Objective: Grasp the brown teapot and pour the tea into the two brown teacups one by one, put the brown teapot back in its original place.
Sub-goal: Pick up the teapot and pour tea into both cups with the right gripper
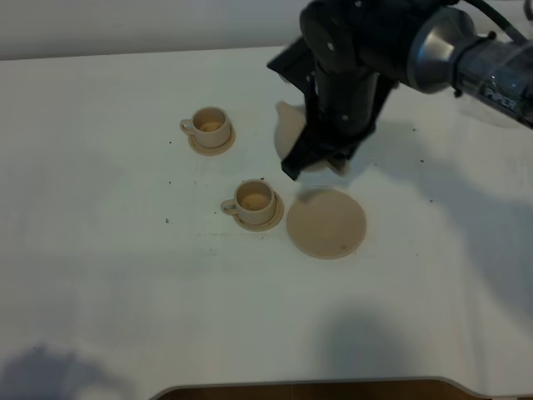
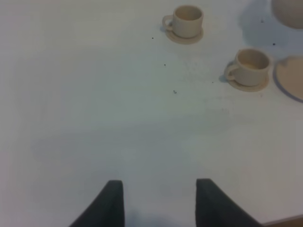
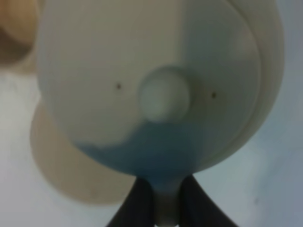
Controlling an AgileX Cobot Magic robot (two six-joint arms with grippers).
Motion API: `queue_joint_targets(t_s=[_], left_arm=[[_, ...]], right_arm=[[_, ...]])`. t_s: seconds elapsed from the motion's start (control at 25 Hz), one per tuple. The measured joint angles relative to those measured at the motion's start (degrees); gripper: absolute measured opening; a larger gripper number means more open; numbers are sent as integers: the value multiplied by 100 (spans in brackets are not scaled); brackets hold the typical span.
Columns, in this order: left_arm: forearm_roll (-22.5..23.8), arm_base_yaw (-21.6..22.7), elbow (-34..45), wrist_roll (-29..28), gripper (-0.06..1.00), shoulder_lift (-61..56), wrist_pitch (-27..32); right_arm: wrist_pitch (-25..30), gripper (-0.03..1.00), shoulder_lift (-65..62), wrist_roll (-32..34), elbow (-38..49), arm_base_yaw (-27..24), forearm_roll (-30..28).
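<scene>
Teapot [image 3: 94,71] held up off the table [image 2: 94,123], its handle pinched between the narrow fingers of the right gripper [image 3: 165,208] (the arm hides most of it from the high camera). It hangs just beyond the big saucer [image 1: 326,222]. The nearer cup [image 1: 254,200] stands just beside that saucer, the farther cup [image 1: 208,125] well apart. The left gripper [image 2: 158,205] hangs with fingers spread wide, holding nothing.

Exterior high camera is looking steeply down on the table [image 1: 100,292]; left wrist camera is facing in low from about seven o'clock, sharing both teacups [image 2: 188,19] [image 2: 251,66]; right wrist camera is hugging the teapot [image 3: 156,71].
</scene>
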Motion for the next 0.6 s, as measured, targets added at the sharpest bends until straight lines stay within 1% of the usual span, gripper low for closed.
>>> queue_joint_targets(t_s=[0.4, 0.48, 0.6], left_arm=[[0, 0, 0, -5, 36, 0, 0], [0, 0, 0, -5, 36, 0, 0], [0, 0, 0, -5, 36, 0, 0]], right_arm=[[36, 12, 1343, -1061, -1973, 0, -129], [55, 12, 1566, -1244, -2256, 10, -226], [67, 12, 1834, -1476, -2536, 52, -550]])
